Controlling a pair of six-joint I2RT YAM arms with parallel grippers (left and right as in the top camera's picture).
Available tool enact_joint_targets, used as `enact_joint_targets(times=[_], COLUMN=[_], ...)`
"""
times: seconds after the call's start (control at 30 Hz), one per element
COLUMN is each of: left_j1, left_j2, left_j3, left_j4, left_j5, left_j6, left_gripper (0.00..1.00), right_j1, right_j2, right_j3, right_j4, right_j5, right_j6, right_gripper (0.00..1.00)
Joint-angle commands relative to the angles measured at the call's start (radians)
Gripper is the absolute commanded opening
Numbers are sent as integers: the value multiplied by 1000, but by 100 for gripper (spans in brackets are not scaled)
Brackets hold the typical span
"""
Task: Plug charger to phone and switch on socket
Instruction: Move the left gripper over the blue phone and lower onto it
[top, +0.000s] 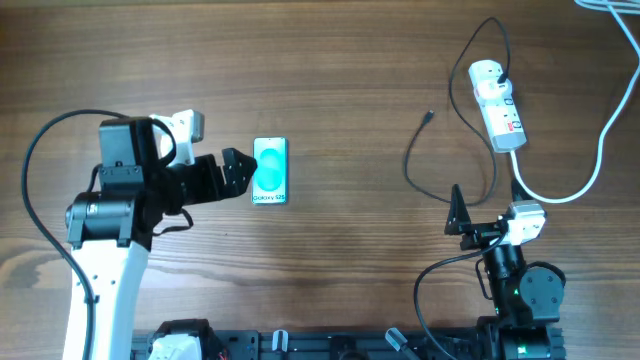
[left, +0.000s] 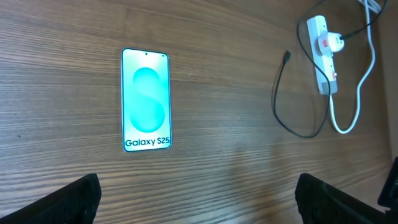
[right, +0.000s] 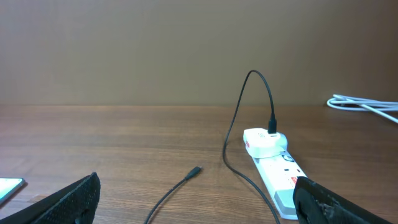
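Observation:
The phone (top: 270, 171) lies flat on the wooden table with its cyan screen up, and also shows in the left wrist view (left: 146, 99). My left gripper (top: 238, 173) is open and empty just left of it (left: 198, 193). The charger's thin black cable (top: 410, 170) loops on the table. Its free connector (top: 429, 117) lies loose (right: 195, 170). Its plug (top: 487, 72) sits in the white socket strip (top: 498, 108), which the right wrist view also shows (right: 280, 174). My right gripper (top: 485, 205) is open and empty below the cable loop (right: 196, 193).
The socket's thick white cord (top: 600, 150) curves off to the far right edge of the table. The robots' own black cables trail by each arm base near the front edge.

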Motion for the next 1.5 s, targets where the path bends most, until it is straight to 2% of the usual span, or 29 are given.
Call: enact_joint_targets(times=[0.0,0.1,0.23,0.47,0.6,0.7,0.77,0.93,1.07,1.2,1.3,1.47], left_j1=[-49,-164,-327,-419,-459,-518,-550,-540,-515,-443,-392,-386], left_j2=[2,4,68,313,404,478,541,588,633,713,719,778], left_j3=[21,21,21,21,21,21,21,21,21,21,19,19], left_j4=[-2,-2,0,50,121,154,151,226,299,313,338,364], left_j5=[5,-189,-346,-354,-386,-533,-684,-700,-708,-703,-603,-554], left_j6=[-6,-92,-164,-254,-262,-262,-294,-320,-238,-230,-196,-151], left_gripper=[100,100,100,100,99,100,100,100,100,100,100,99], right_j1=[4,4,4,4,4,4,4,4,4,4,4,4], right_j2=[-12,-12,-12,-12,-12,-12,-12,-12,-12,-12,-12,-12], right_j3=[-1,-1,-1,-1,-1,-1,-1,-1,-1,-1,-1,-1], right_j4=[3,3,3,3,3,3,3,3,3,3,3,3], right_j5=[13,13,13,13,13,13,13,13,13,13,13,13], right_j6=[-11,-11,-11,-11,-11,-11,-11,-11,-11,-11,-11,-11], right_gripper=[99,100,100,100,99,100,100,100,100,100,100,100])
